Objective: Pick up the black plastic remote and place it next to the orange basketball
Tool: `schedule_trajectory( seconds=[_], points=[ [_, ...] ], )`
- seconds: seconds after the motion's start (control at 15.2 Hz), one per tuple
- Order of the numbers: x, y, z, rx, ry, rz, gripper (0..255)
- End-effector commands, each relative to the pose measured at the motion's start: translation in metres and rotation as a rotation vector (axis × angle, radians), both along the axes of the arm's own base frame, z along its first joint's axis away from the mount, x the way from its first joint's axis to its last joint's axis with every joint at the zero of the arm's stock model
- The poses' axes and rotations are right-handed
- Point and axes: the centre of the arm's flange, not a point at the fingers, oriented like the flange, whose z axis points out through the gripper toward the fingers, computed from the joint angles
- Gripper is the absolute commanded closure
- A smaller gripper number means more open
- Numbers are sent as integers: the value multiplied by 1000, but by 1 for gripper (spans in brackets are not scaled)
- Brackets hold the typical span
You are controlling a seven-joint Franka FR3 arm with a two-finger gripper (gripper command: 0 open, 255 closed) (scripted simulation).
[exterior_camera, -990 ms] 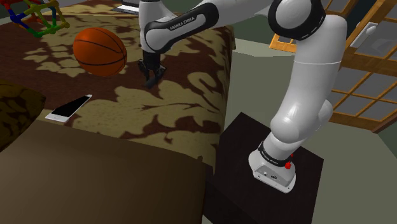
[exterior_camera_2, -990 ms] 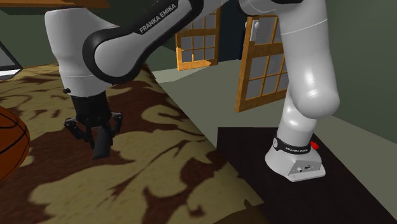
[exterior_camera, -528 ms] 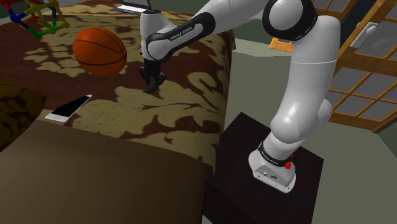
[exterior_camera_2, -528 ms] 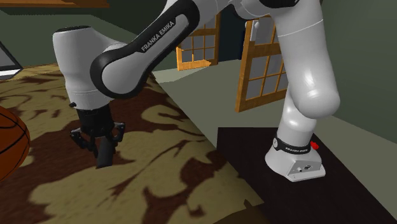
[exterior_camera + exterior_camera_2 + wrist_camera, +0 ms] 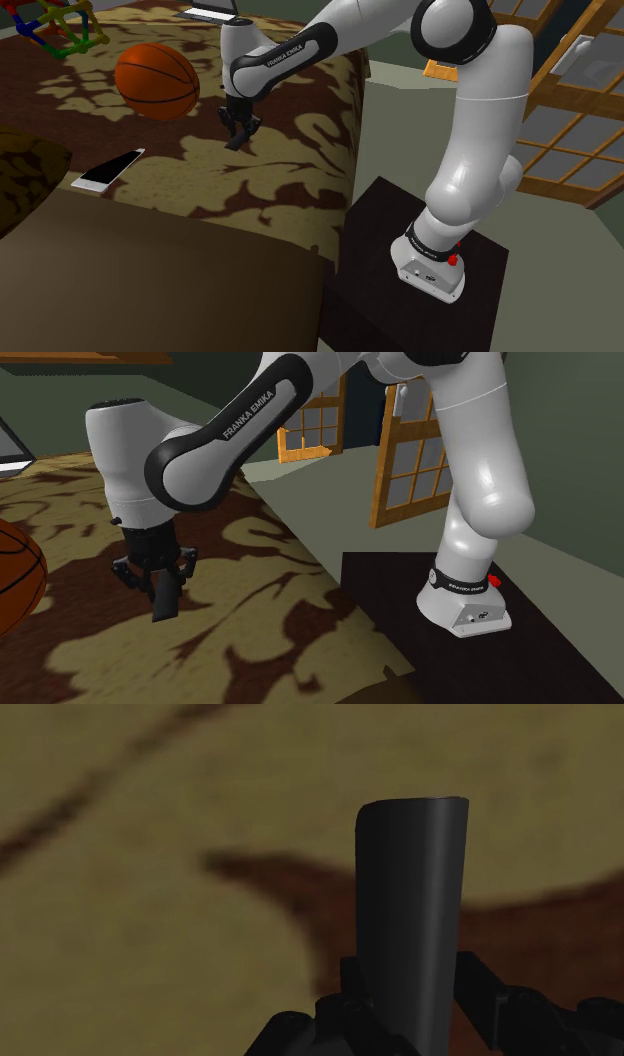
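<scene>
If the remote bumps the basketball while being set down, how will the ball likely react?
The basketball is round and rests free on the patterned bedspread, so it would probably roll at a light touch. The bedspread may slow it a little. The remote, slim and rigid-looking in the gripper, should lie flat without rolling.

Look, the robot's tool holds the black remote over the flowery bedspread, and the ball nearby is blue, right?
Not quite: the ball is orange, not blue, as the shoulder view shows. The rest is right: the tool holds the black remote over the flowery bedspread.
</scene>
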Motion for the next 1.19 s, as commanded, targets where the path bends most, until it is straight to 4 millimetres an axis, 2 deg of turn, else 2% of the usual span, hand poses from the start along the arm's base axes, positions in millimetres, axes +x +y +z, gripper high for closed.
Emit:
schedule_trajectory(
  seconds=[0.0,0.33,0.59,1.12],
  points=[
    [0,0,0,0,1,0,0],
    [0,0,0,0,1,0,0],
    [-4,-2,49,0,1,0,0],
    [-4,-2,49,0,1,0,0]
  ],
)
